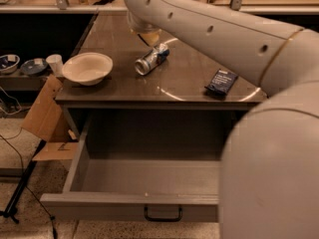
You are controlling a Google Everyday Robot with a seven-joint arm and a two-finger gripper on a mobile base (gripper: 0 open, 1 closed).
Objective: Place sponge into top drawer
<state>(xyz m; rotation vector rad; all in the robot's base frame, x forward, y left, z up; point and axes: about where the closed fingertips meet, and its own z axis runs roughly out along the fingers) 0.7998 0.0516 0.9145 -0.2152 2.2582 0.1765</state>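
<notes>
My arm reaches from the lower right across the table to its far left part. My gripper (143, 30) is at the arm's end, low over the tabletop just behind a lying can, and is mostly hidden by the wrist. A pale yellow piece, the sponge (150, 38), shows right under the gripper. I cannot tell whether it is held or rests on the table. The top drawer (149, 180) is pulled wide open below the tabletop. Its grey inside holds nothing, and its black bar handle (163, 213) is on the front panel.
A silver and blue can (152, 59) lies on its side near the gripper. A cream bowl (87, 67) stands at the table's left edge and a dark blue packet (222, 81) at its right. A cardboard box (47, 116) leans left of the drawer. My arm's bulk fills the right foreground.
</notes>
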